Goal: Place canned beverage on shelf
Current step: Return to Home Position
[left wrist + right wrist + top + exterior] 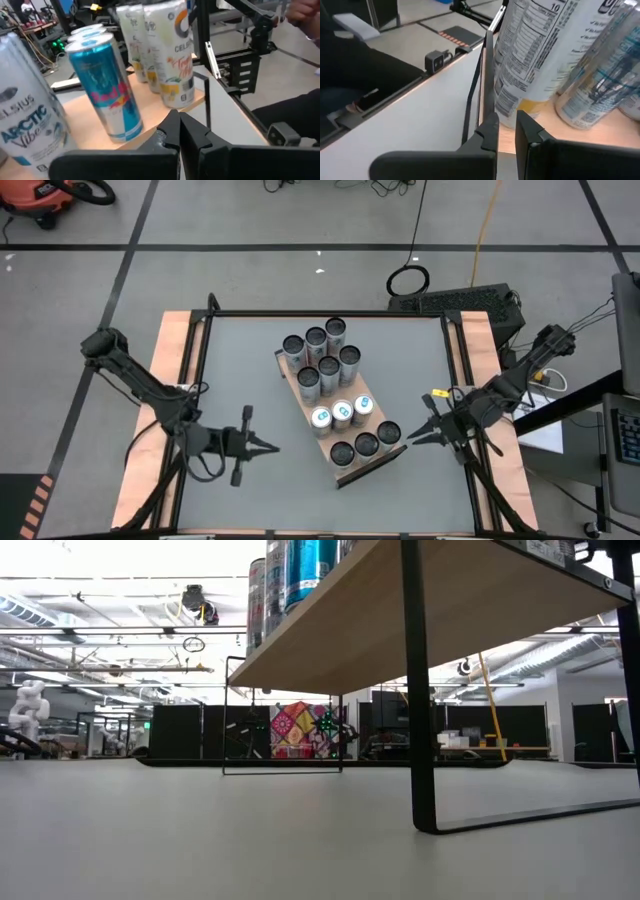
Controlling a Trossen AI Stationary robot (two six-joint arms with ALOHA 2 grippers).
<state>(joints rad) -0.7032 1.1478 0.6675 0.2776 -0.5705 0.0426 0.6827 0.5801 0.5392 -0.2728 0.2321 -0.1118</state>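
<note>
Starting nearest the front edge of the bench [240,370], the left pincer [268,447] rests on the left arm's side of the shelf [365,465], well apart from it, clenched on nothing. The right pincer [412,438] sits just beside the shelf's near corner, its fingers parted by a narrow gap and empty, aimed at the cans there.

On the shelf the cans stand upright, three abreast: a near row of dark-topped cans [366,444], then white-topped cans [342,412], then six dark-topped cans [322,350] at the far end. No can shows on the bench, so loading looks finished.

Going home cleanly probably means the right arm backs straight away from the shelf before swinging, sparing the corner can and the shelf's thin black leg [415,690]. The left arm has room to retract directly. Neither should pass over the shelf.
</note>
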